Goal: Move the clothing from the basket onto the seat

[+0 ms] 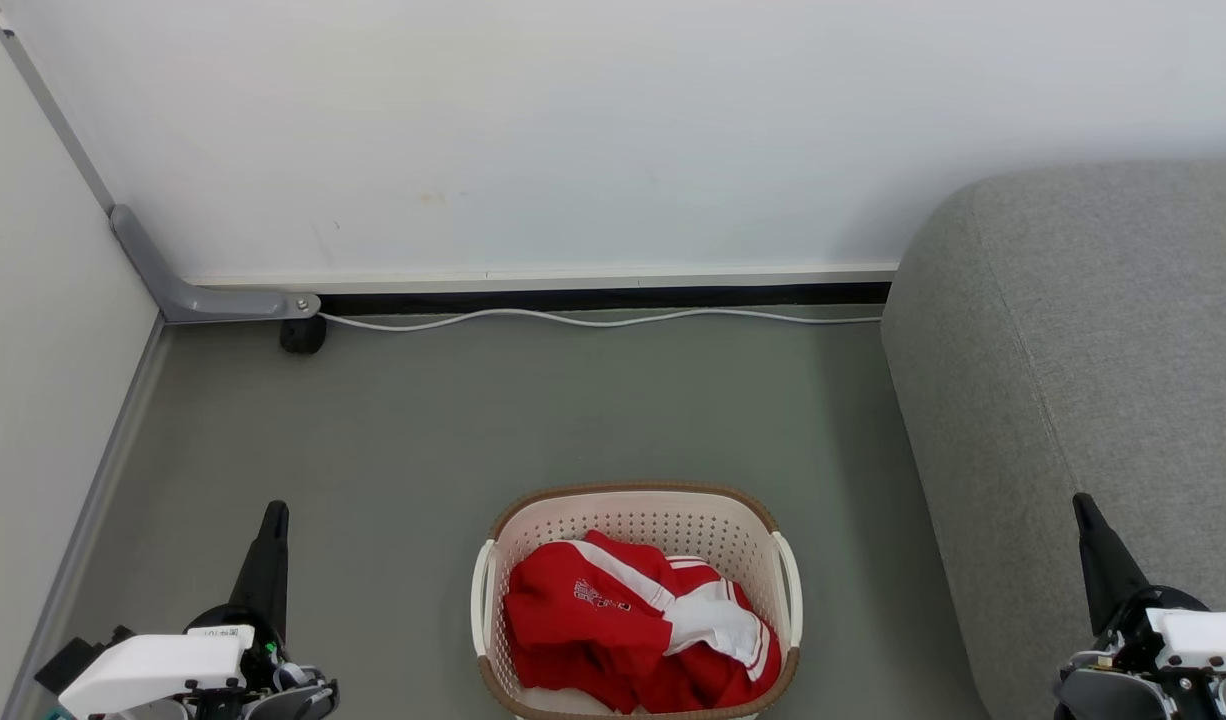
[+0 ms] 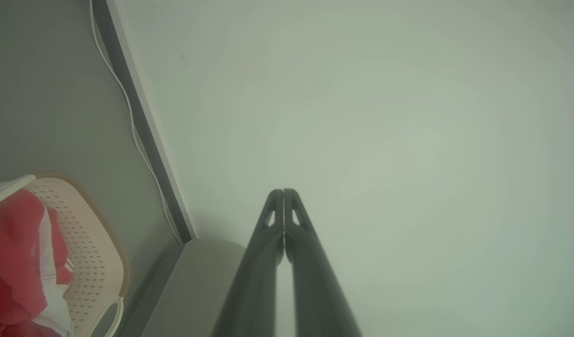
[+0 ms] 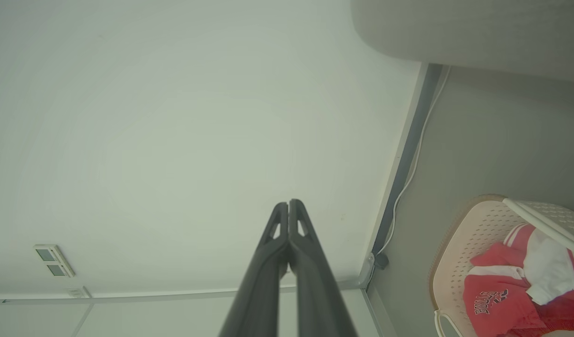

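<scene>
The red clothing (image 1: 633,625) with white stripes and a small chest emblem lies bunched inside the cream perforated basket (image 1: 633,515), which stands on the floor at the bottom middle of the head view. The light-grey seat (image 1: 1083,380) rises to the right of the basket. My left gripper (image 1: 273,512) points up at the lower left, shut and holding nothing, well left of the basket. My right gripper (image 1: 1081,503) is shut at the lower right, in front of the seat. In the left wrist view the clothing (image 2: 11,262) and basket (image 2: 92,262) sit at the lower left; that gripper (image 2: 283,191) is pressed shut. The right wrist view has the basket (image 3: 460,252), clothing (image 3: 497,295), and the shut gripper (image 3: 288,202).
A white wall runs along the back, with a white cable (image 1: 593,320) lying on the grey floor at its base. A grey bracket (image 1: 203,295) and a small black caster (image 1: 302,335) stand at the left corner. Open floor lies between the basket and the wall.
</scene>
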